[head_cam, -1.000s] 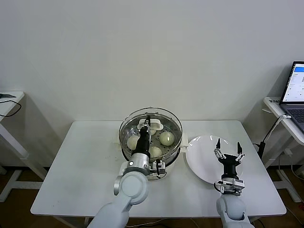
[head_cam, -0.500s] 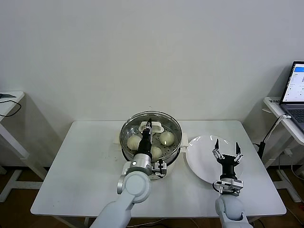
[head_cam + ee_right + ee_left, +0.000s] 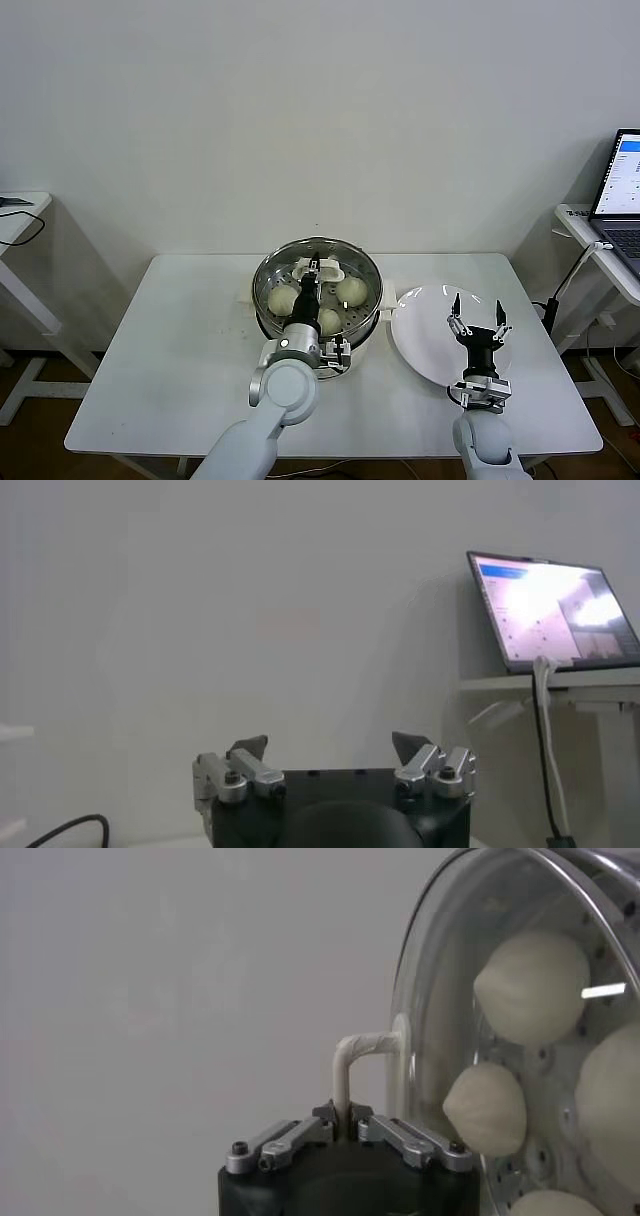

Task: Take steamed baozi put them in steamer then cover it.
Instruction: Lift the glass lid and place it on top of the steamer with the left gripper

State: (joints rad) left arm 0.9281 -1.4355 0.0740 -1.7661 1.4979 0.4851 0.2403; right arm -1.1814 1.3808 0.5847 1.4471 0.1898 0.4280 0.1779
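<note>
- The tabletop (image 3: 180, 350) carries the steamer (image 3: 268, 312) near its middle, with a bare white plate (image 3: 420, 345) just beside it.
- The glass cover (image 3: 355, 262) sits over the steamer; the buns (image 3: 350, 290) lie inside on the perforated tray.
- The left end effector (image 3: 316, 268) is clamped shut on the cover's white handle (image 3: 352, 1063).
- The right end effector (image 3: 478, 318) hangs over the plate, jaws wide apart, holding nothing.
- Risk: letting go while the cover is off-centre could leave it tilted or sliding off the rim.
- No brand or label is readable; the laptop (image 3: 622, 190) screen's text is too small to read.

Baozi (image 3: 283, 298) in steamer (image 3: 366, 312); plate (image 3: 420, 335) right.
</note>
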